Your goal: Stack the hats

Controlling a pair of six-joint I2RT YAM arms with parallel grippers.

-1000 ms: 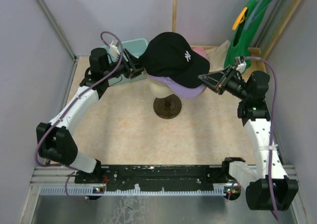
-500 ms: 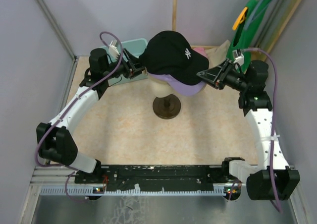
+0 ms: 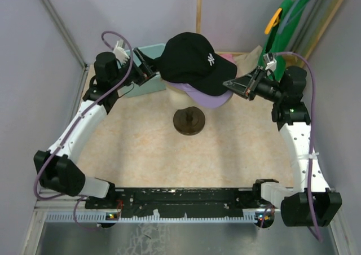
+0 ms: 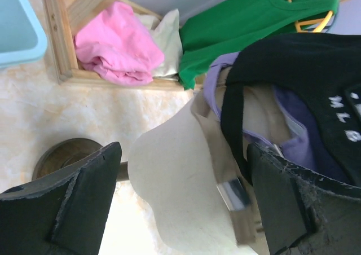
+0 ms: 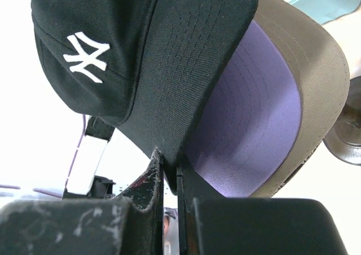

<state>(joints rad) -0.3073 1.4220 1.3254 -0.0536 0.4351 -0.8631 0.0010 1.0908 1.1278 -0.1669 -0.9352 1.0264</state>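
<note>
A cream head form (image 3: 181,97) on a round dark stand (image 3: 189,121) sits in the upper middle of the overhead view, on a pale speckled table (image 3: 141,142). Three caps are stacked on it. The black cap (image 3: 192,60) with a white logo is on top, its brim pointing toward the right of the frame. The purple cap (image 3: 211,101) lies directly under it, its brim showing below the black one. In the right wrist view, the brim of a tan cap (image 5: 316,63) sits beneath the purple brim, all three nested together.

The right gripper (image 3: 230,84) reaches in from the right edge and meets the tip of the black brim. Up close, its jaws are pressed together, and the edge of the black brim runs down into the narrow slit between them, so it is pinching that brim.

The left gripper (image 3: 148,70) sits at the left rear of the stack, just beside the black cap's back. Its jaws are spread wide and hold nothing; the head form shows between them without touching.

Behind the stack, toward the upper right, a pink cloth (image 4: 118,46) lies in a wooden frame (image 4: 53,35) and a green sleeveless top (image 4: 248,23) hangs nearby. A light blue bin (image 3: 148,55) stands at the upper left.
</note>
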